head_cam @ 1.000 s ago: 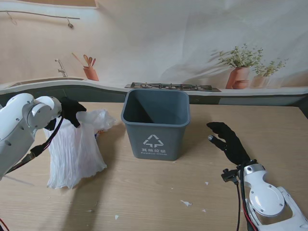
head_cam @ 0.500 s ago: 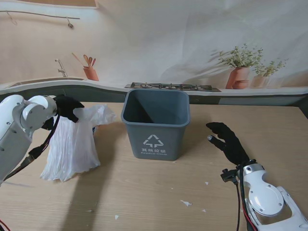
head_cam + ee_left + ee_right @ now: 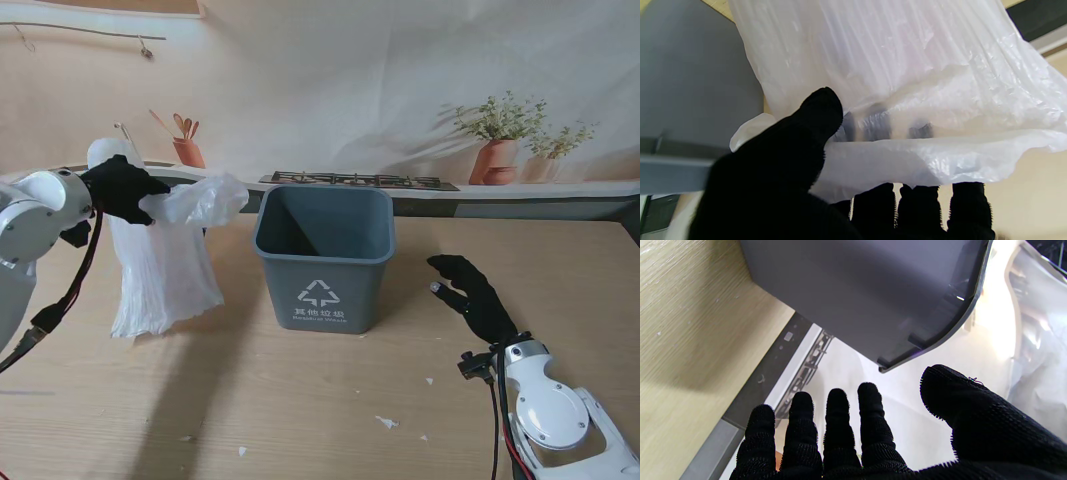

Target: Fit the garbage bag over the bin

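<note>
garbage bag (image 3: 165, 262) higher now in clenched left robot hand (image 3: 122, 188); right robot hand (image 3: 478, 296) still open

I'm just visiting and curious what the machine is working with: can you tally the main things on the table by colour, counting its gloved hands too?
White: 1, the garbage bag
Grey: 1, the bin
Black: 2, the left hand holding the bag, and the right hand, open
Total: 4

Left hand (image 3: 120, 188) is raised at the far left, thumb and fingers (image 3: 968, 206) pinched closed. Right hand (image 3: 478, 292) hovers low at the near right, fingers (image 3: 836, 426) straight and apart, holding nothing.
</note>
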